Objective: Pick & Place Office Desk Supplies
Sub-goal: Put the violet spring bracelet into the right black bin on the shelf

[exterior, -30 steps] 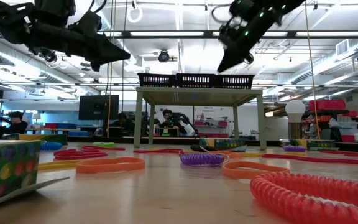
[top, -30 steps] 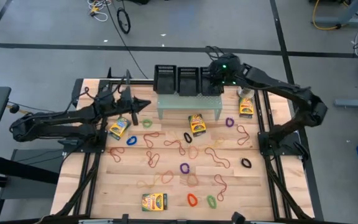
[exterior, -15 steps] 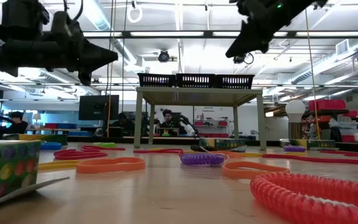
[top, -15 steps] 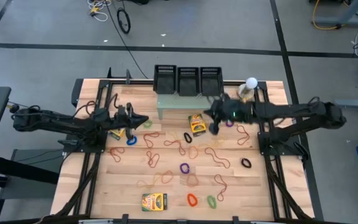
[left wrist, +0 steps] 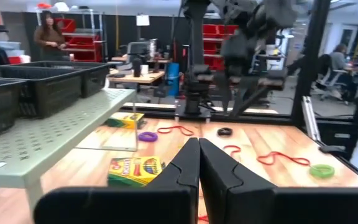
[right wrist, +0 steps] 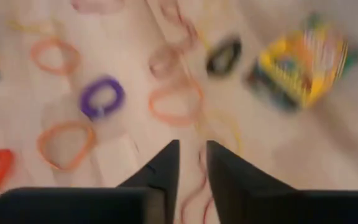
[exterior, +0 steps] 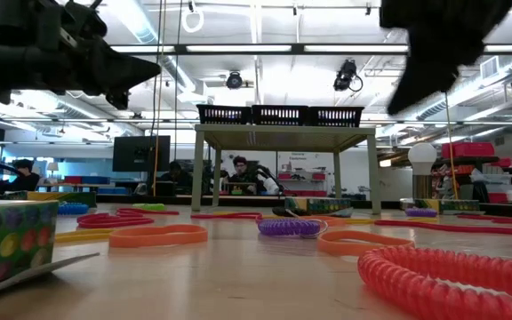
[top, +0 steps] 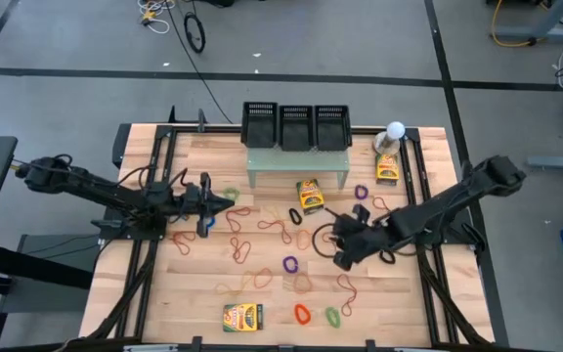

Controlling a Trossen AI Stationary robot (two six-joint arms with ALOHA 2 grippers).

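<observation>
Rubber bands in several colours lie flat all over the wooden table (top: 203, 293), among them a purple one (top: 289, 263) (right wrist: 101, 96), an orange one (right wrist: 176, 102) and a black one (top: 295, 215) (right wrist: 224, 56). Yellow-and-green boxes lie flat at mid-table (top: 310, 196) (right wrist: 303, 59), at the near edge (top: 243, 317) and at the far right (top: 388, 169). My right gripper (top: 332, 246) (right wrist: 192, 146) hangs over the middle of the table, slanting down, a small gap between its fingers and rubber bands under it. My left gripper (top: 225, 198) (left wrist: 199, 144) is shut and empty, level, at the left, pointing right.
A pale green perforated stand (top: 297, 164) (left wrist: 55, 130) stands at the far middle, with three black baskets (top: 296, 125) on it. A white ball-topped object (top: 395, 130) is at the far right corner. People sit in the room beyond the table.
My right gripper has swung from above the far baskets toward the near edge and down, and now hangs over the bands at mid-table. My left gripper has drawn back toward the near-left, sunk a little and turned to point right. Nothing on the table has moved.
</observation>
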